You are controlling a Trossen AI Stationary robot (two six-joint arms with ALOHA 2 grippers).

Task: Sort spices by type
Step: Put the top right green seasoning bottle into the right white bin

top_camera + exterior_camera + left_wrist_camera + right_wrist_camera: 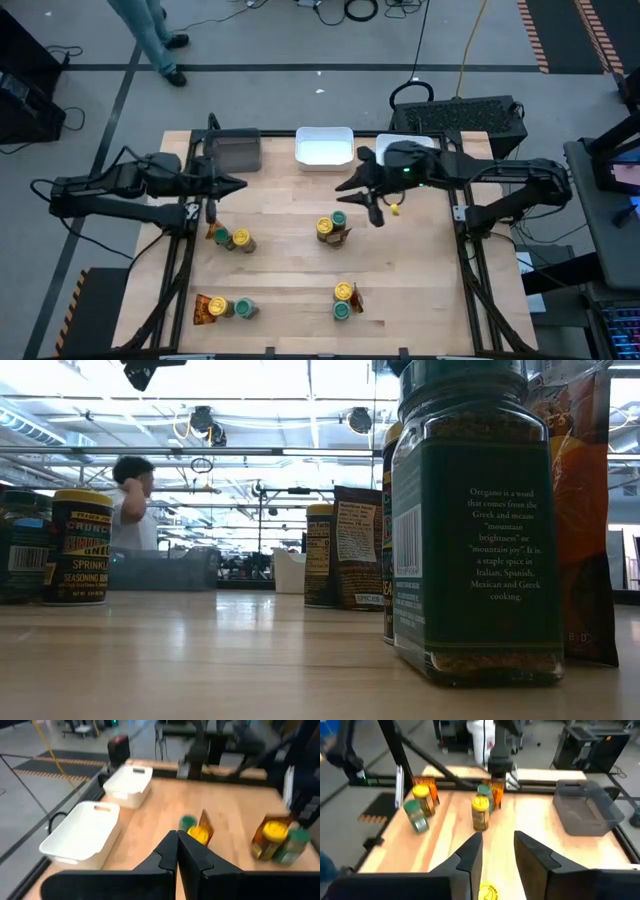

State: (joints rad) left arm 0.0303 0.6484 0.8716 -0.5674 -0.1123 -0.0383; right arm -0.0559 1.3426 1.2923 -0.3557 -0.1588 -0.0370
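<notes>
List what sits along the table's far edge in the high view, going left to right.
Grey tray → white tray → second white tray, partly hidden under the right arm.

Your left arm reaches in from the table's left side, its wrist level over the far-left part of the board, and the left gripper (232,185) has its fingers pressed together. Your right arm stretches in from the right toward the middle, where the right gripper (362,200) hangs with its fingers parted.
</notes>
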